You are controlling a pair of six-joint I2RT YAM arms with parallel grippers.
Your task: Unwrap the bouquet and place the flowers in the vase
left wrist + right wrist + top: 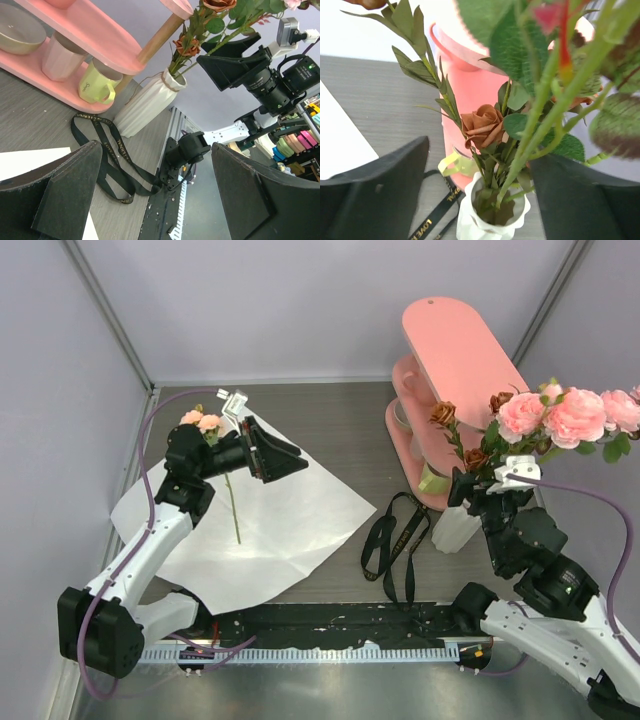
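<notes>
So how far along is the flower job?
Done: white wrapping paper lies flat, black ribbon off, most roses stand in the white ribbed vase. In hand: nothing; left gripper and right gripper both open. To do: one pink-peach rose stem on the paper.

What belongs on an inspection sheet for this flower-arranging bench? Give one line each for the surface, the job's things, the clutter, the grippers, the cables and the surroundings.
surface: grey wood-grain table.
job's things: white vase upright beside the shelf, holding pink roses and rust buds; white paper spread flat at left with one pink stem lying on it; black ribbon loose beside the vase.
clutter: pink shelf carrying a green mug, a pink cup and a bowl.
grippers: left gripper open over the paper; right gripper open, fingers either side of the stems in the vase.
cables: purple cable along each arm.
surroundings: pale walls enclosing the table.
</notes>
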